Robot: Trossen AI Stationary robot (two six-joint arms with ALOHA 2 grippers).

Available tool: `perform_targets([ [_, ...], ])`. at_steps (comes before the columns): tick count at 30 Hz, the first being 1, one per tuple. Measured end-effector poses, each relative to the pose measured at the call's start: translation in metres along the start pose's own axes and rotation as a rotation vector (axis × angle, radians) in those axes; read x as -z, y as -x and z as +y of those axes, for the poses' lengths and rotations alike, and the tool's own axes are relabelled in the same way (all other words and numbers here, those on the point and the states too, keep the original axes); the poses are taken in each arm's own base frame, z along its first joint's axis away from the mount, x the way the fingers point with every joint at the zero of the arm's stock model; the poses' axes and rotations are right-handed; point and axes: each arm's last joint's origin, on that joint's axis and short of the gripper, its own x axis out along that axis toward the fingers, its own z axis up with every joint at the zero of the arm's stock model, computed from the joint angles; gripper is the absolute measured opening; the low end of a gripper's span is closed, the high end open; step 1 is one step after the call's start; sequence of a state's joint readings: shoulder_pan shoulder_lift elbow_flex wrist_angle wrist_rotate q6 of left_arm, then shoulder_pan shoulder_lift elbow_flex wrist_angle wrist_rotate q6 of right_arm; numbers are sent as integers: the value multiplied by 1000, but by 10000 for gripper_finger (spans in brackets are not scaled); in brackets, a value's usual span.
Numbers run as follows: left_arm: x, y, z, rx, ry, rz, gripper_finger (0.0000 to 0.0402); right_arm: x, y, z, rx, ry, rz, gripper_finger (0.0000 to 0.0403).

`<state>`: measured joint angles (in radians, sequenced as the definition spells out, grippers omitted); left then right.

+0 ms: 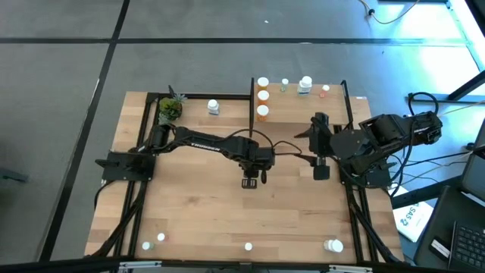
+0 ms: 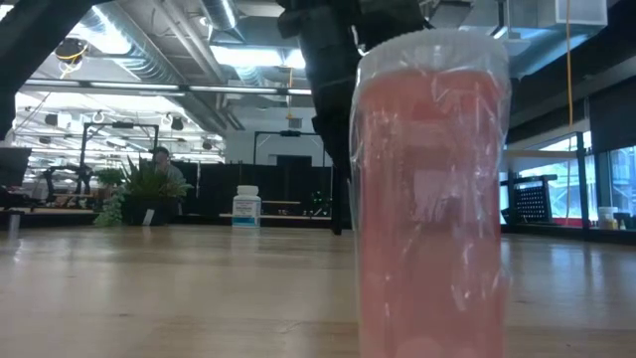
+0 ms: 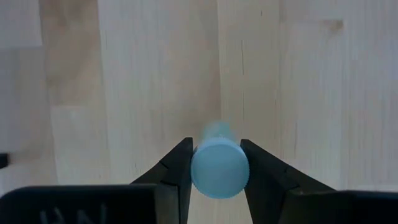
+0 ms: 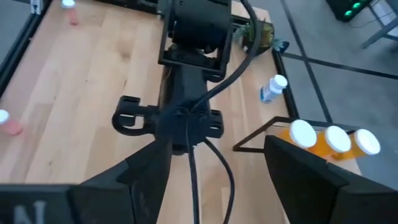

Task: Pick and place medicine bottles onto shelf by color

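My left gripper (image 1: 252, 180) is at the table's middle, pointing down, shut on a small bottle with a pale cap (image 3: 219, 167). My right gripper (image 1: 320, 168) is open and empty near the shelf's near right corner. The light-wood shelf (image 1: 333, 106) at the far side holds three orange bottles (image 1: 263, 96) in a row, a green one (image 1: 285, 84), a white one (image 1: 305, 85) and a pinkish one (image 1: 324, 89), all standing. A white bottle (image 1: 213, 107) stands on the table left of the shelf. A pinkish-red bottle (image 2: 432, 199) stands close in the low view. My left gripper pinches the bottle between its two fingers (image 3: 177, 163), at the cap's sides (image 3: 198, 168). The fingers come from above, pointing down, and the bottle stands upright between them. Whether its base is on the table, I cannot tell.
A small potted plant (image 1: 170, 108) stands at the far left. Several loose bottles stand along the near edge (image 1: 161, 237), (image 1: 248, 246), (image 1: 333, 245). The shelf's black frame (image 1: 251, 98) rises from the table. A person (image 2: 159, 156) sits far behind the table.
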<state>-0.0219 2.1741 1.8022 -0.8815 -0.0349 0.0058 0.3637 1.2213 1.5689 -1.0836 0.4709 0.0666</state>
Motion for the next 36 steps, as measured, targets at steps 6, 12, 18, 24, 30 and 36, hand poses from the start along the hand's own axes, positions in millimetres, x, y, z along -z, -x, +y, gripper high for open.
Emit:
perform_targets([
  [6,6,-7,-1,0,2,26,102,0,0,0,15,-2,0,257],
  [12,7,-8,-1,0,20,33,102,0,0,0,15,-4,-2,257],
  [18,7,-8,0,-1,22,30,102,0,0,0,15,-4,-2,257],
  [24,7,-8,0,0,27,30,102,0,0,0,14,-4,-3,257],
  [30,7,-8,0,-1,31,30,102,0,0,0,14,-4,-2,257],
  [36,7,-8,0,-1,56,30,102,0,0,0,14,-4,-2,257],
])
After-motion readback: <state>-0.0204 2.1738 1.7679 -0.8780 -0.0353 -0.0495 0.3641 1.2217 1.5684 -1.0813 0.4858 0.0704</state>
